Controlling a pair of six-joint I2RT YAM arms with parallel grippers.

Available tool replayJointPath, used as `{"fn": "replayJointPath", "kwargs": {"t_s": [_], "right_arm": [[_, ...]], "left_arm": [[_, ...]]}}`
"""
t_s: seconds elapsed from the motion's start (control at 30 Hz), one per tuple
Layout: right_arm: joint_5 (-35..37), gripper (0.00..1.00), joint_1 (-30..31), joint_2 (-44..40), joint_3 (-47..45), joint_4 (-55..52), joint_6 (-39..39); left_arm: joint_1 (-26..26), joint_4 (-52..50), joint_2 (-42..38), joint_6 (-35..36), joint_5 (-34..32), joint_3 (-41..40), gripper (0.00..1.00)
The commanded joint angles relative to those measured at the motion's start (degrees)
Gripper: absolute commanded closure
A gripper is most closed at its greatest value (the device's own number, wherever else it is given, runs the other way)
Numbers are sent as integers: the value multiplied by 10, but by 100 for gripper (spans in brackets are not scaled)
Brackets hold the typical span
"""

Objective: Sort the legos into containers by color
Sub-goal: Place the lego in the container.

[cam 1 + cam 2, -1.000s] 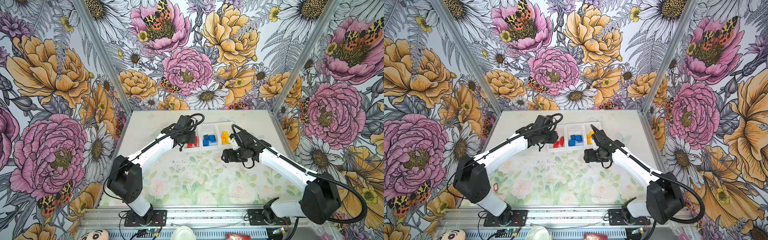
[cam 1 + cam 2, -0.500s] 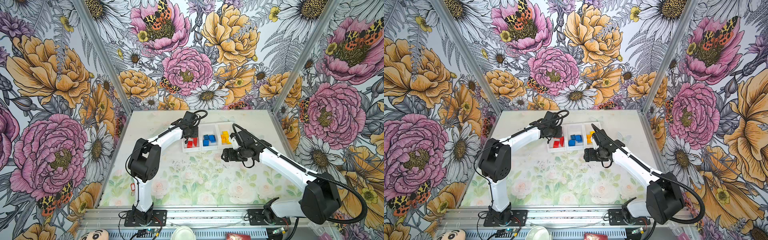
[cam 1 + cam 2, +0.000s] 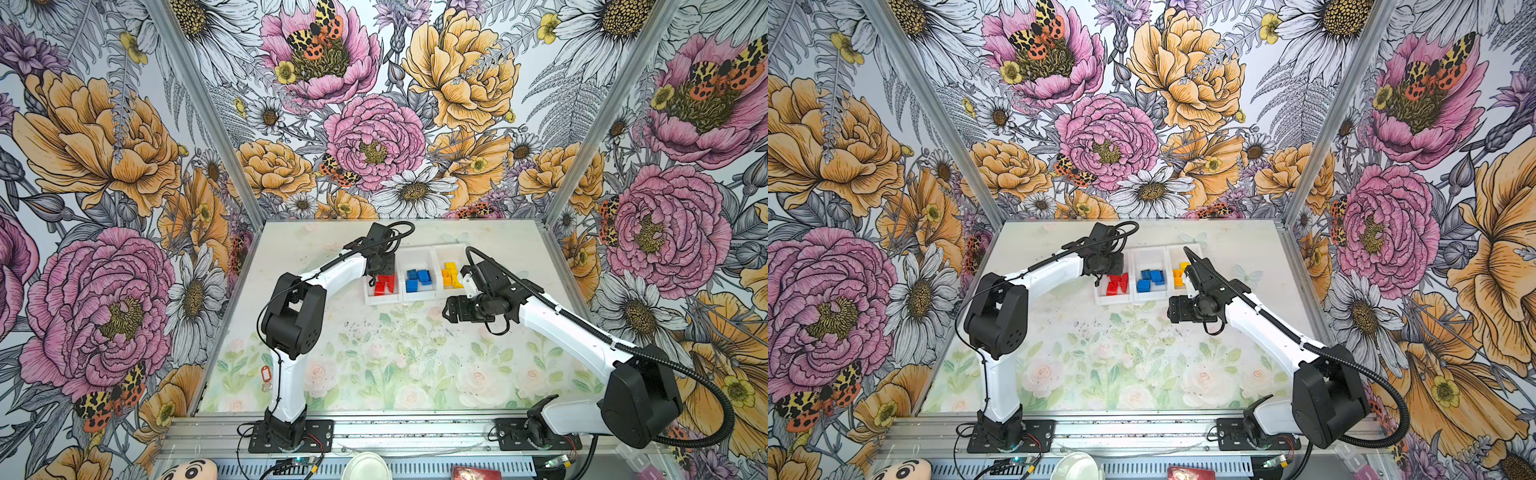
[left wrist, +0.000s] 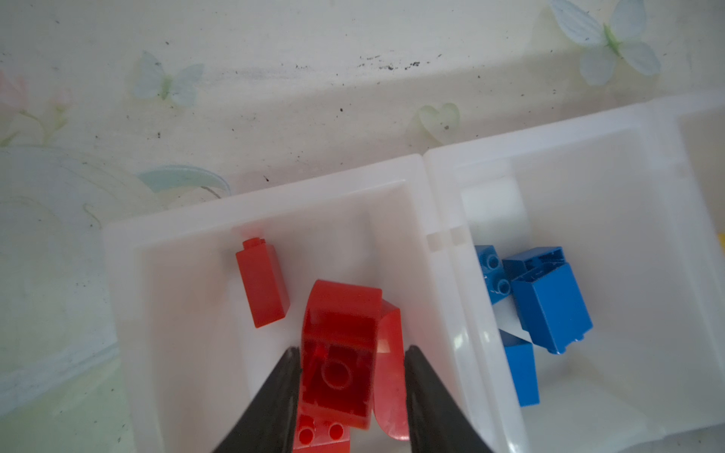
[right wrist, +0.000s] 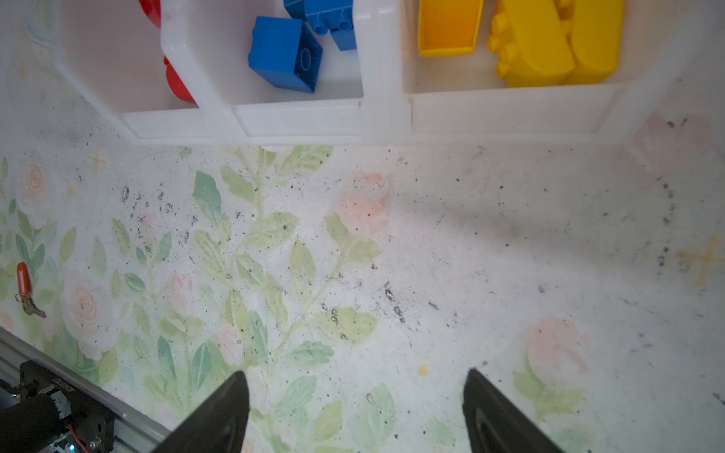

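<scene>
Floral-print table (image 3: 374,374) runs out ahead of me, and from the rail (image 3: 374,428) at 6 o'clock up to the middle I find no loose brick on it, only a red key tag (image 3: 266,373) near 8 o'clock. Just off centre toward 3 o'clock the right gripper (image 5: 355,372) hangs over bare table, jaws spread wide with nothing between them.

Farther out, toward 12 o'clock, sit the containers (image 5: 298,117). The red legos (image 3: 384,284) are in the 9 o'clock bin, the blue legos (image 3: 417,277) in the middle one and the yellow legos (image 3: 451,274) in the 3 o'clock bin, with no colour mixed that I can spot. The left gripper (image 4: 351,349) is down in the red bin, jaws parted a little around a red brick (image 4: 337,313) lying underside up. One finger sits just beside it and the other stands off, so I judge it loose, not clamped.

By my reading the sort is all but done — what is left is lifting the left gripper clear.
</scene>
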Motion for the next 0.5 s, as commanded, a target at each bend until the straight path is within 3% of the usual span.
{"fn": "replayJointPath", "kwargs": {"t_s": [0.0, 0.47], "right_arm": [[-5, 13, -3, 2, 19, 13, 2], [17, 13, -14, -12, 22, 12, -15]], "left_arm": [[6, 14, 1, 5, -15, 12, 50], [-14, 40, -64, -1, -27, -39, 36]]}}
